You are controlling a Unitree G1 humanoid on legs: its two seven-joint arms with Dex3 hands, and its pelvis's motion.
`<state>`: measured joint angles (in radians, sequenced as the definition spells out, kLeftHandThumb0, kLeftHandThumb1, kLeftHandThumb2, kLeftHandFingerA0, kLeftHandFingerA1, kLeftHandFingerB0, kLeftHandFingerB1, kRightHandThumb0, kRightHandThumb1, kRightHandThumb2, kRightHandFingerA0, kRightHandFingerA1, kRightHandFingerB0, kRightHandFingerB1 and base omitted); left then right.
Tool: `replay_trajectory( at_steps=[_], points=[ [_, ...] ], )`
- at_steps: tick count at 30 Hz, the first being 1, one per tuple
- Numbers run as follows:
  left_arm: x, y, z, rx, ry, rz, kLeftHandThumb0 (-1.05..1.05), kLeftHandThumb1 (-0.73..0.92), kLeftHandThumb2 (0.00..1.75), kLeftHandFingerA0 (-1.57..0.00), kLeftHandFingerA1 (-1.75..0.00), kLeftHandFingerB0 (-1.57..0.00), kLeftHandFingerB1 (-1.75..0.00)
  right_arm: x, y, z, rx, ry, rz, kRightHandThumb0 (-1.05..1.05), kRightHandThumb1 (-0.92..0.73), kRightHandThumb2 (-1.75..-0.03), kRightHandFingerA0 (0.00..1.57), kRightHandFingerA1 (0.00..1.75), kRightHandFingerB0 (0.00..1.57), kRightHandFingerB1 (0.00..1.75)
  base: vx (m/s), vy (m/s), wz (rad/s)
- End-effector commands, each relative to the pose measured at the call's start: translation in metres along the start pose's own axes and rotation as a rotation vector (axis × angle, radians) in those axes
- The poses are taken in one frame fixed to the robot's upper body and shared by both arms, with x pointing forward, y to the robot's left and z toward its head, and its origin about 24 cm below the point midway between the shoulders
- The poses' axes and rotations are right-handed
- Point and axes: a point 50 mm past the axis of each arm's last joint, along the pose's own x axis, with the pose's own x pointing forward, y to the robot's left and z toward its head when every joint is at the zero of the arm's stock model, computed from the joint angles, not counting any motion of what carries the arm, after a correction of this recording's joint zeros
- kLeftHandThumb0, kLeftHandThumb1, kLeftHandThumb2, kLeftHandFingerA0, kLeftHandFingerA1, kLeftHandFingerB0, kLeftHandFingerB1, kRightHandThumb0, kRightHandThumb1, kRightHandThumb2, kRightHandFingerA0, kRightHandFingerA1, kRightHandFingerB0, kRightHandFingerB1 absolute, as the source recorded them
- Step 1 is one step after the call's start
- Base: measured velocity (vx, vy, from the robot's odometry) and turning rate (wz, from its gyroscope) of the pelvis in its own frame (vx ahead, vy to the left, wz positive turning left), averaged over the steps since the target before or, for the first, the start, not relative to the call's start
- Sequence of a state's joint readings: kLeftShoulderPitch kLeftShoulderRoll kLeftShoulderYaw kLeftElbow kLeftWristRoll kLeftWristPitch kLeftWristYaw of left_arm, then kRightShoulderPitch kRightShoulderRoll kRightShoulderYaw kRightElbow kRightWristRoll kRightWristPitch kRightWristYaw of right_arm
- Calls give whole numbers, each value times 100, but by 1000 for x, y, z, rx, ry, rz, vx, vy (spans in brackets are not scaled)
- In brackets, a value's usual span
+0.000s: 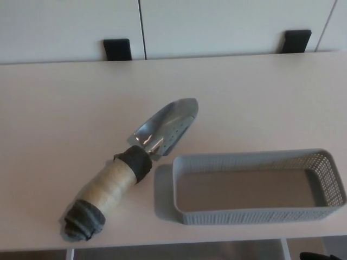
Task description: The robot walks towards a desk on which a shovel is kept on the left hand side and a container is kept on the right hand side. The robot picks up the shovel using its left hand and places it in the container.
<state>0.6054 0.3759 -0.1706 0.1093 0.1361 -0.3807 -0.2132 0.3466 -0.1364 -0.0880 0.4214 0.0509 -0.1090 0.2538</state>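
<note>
- Shovel (130,173) lies flat on the worktop (65,108), just left of the container (258,186), blade pointing up-right.
- Container sits near the worktop's front edge.
- Two black brackets (117,49) behind the worktop.

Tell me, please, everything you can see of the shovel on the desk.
The shovel is a hand trowel lying flat on the pale desk, left of the grey mesh container and apparently just clear of its corner. Its shiny metal blade points up and to the right; the thick handle runs toward the near left edge. The handle looks wrapped in beige material, with dark bands at the neck and the butt end. No hand touches it.
</note>
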Motion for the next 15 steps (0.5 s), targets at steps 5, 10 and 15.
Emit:
replay_trajectory(
  at_steps=[5, 10, 15],
  points=[
    [-67, 1, 140, 151, -546, -769, -88, 79, 65, -37, -35, -25, -29, -1, -2, 0, 9, -22, -20, 7, -59, -56, 61, 59, 42, 49, 0, 0, 0],
    [-90, 12, 188, 253, -752, -808, -90, 85, 67, -33, -36, -26, -29, -2, -2, 1, -19, -23, -18, 7, -59, -58, 63, 59, 40, 48, 0, 0, 0],
    [-108, 27, 211, 251, -814, -818, -65, 92, 75, -41, -42, -27, -32, 1, -4, 5, -28, -27, -19, 9, -60, -58, 63, 60, 40, 48, 0, 0, 0]
  ],
)
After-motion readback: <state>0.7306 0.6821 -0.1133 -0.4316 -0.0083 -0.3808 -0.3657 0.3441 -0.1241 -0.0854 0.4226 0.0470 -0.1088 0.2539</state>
